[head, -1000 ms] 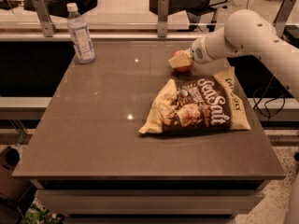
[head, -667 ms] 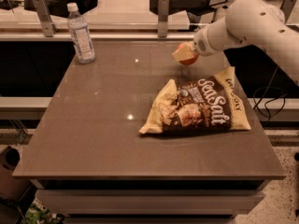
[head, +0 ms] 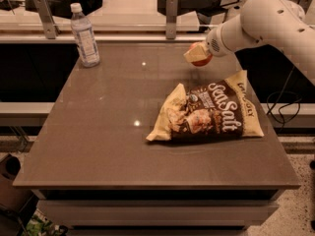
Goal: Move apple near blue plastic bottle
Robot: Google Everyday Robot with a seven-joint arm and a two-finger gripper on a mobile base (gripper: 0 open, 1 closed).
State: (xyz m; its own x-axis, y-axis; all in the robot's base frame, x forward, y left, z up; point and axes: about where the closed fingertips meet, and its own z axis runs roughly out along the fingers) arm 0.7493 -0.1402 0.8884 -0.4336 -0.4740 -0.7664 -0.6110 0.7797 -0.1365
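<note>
Upper right of centre, the gripper (head: 197, 55) covers most of the apple (head: 206, 61) it grips; the robot arm (head: 266, 18) runs off the frame's right edge.

Arm (head: 268, 18): thick, rounded, glossy white plastic shell segments; small round dark-dotted disc at the wrist. Pincer (head: 197, 54): blunt cream-coloured fingers, above the far right of the brown glossy worktop (head: 108, 132).

Cream gripper (head: 197, 54) over the brown table (head: 98, 132) far side grips the red-orange apple (head: 204, 61); chip bag (head: 206, 114) is dark brown and yellow, bottle (head: 84, 33) has a white cap.
</note>
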